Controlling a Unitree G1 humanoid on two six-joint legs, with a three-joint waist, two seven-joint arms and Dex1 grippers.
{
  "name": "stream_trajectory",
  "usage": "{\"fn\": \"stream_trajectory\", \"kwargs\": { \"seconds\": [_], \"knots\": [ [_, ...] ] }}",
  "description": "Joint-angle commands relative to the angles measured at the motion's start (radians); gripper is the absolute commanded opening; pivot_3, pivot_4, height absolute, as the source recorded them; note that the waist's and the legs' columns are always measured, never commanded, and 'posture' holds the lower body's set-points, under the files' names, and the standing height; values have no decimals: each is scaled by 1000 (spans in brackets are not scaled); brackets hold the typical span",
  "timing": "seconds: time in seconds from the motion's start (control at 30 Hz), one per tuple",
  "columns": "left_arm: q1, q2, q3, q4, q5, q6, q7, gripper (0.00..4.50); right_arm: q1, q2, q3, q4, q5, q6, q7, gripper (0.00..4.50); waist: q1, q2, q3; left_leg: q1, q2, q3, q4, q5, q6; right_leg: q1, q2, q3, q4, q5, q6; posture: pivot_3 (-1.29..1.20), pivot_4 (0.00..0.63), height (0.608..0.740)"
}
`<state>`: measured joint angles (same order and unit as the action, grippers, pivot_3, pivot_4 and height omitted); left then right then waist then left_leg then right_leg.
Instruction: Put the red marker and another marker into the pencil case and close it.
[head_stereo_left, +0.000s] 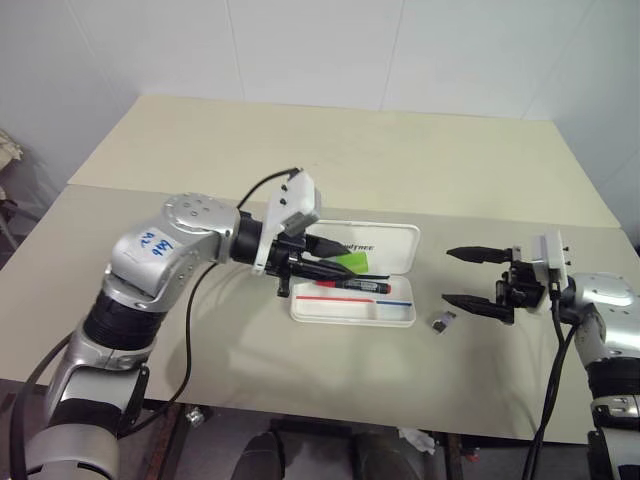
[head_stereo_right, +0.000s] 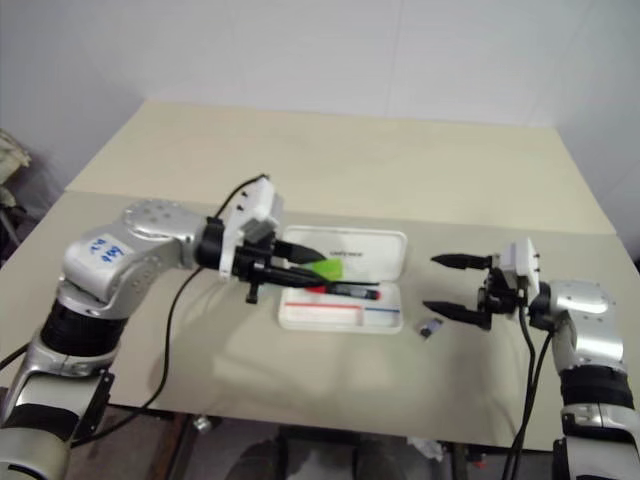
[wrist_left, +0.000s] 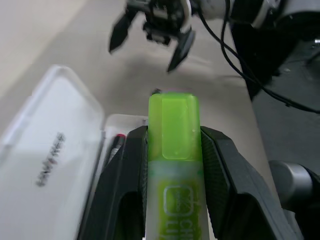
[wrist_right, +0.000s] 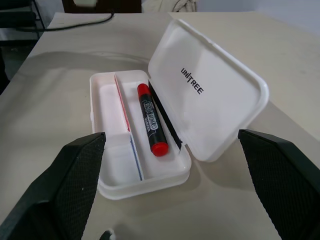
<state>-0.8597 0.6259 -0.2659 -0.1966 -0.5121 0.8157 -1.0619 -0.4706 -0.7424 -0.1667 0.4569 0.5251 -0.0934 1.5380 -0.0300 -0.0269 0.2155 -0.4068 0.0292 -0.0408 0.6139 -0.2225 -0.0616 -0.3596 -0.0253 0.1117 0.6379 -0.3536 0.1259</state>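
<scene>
The beige desk (head_stereo_left: 420, 170) fills the middle of the head views; near its front edge, at centre frame, the pencil case (head_stereo_left: 398, 312) lies open, its white lid (wrist_right: 210, 95) folded back toward the far side and showing the dark word "UNITREE"; the tray has a red and blue stripe along its inner divider. The left tool (head_stereo_left: 318, 258) hangs just above the case from the left of the frame, its two black fingers closed on the light-green highlighter (wrist_left: 173, 131) — pale lettering runs along that barrel, too cropped to read; the highlighter is not yet in the tray. The right tool (head_stereo_left: 478, 280) waits at the right of the frame, well apart from the case, fingers spread wide and empty. The red marker (wrist_right: 151, 122) already lies in the tray's compartment next to the hinge, with white print on its black barrel that I cannot read. A small dark clip (head_stereo_left: 443, 321) sits on the desk between the case and the right tool. My judgement: one marker is stowed, the second is about to be lowered in, and the lid is left to shut — roughly halfway.
</scene>
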Motion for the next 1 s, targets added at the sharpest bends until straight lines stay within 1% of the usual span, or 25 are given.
{"fn": "stream_trajectory", "kwargs": {
  "seconds": [0.03,0.13,0.37,0.53,0.73,1.0],
  "knots": [
    [14,-13,-45,40,54,-89,-43,1085,25,-24,-37,-55,30,0,47,4500,-2,0,0,0,0,0,0,0,0,0,0,0,0,0,0,0,150,740],
    [30,-30,-86,118,115,-164,-61,1085,53,-21,-42,-93,39,12,21,4500,-2,0,0,0,0,0,0,0,0,0,0,0,1,0,0,0,150,740],
    [3,-96,-126,266,196,-231,-84,1085,95,-13,-47,-133,36,23,-16,4500,0,0,0,0,0,0,2,0,1,0,0,1,3,0,0,0,150,740],
    [-69,-154,-151,393,261,-285,-122,1085,95,-4,-40,-136,29,28,-30,4500,1,0,0,0,0,0,2,0,1,0,0,0,4,0,0,0,150,740],
    [-114,-178,-181,480,321,-344,-198,1085,101,-1,-35,-147,27,32,-38,4500,-2,0,0,0,-1,0,2,0,1,0,0,1,4,-1,0,0,150,740],
    [-142,-221,-190,522,354,-323,-239,1085,117,0,-32,-172,25,40,-54,4500,0,0,0,0,-1,0,2,1,1,-1,0,1,6,-1,0,0,150,740]
  ]
}}
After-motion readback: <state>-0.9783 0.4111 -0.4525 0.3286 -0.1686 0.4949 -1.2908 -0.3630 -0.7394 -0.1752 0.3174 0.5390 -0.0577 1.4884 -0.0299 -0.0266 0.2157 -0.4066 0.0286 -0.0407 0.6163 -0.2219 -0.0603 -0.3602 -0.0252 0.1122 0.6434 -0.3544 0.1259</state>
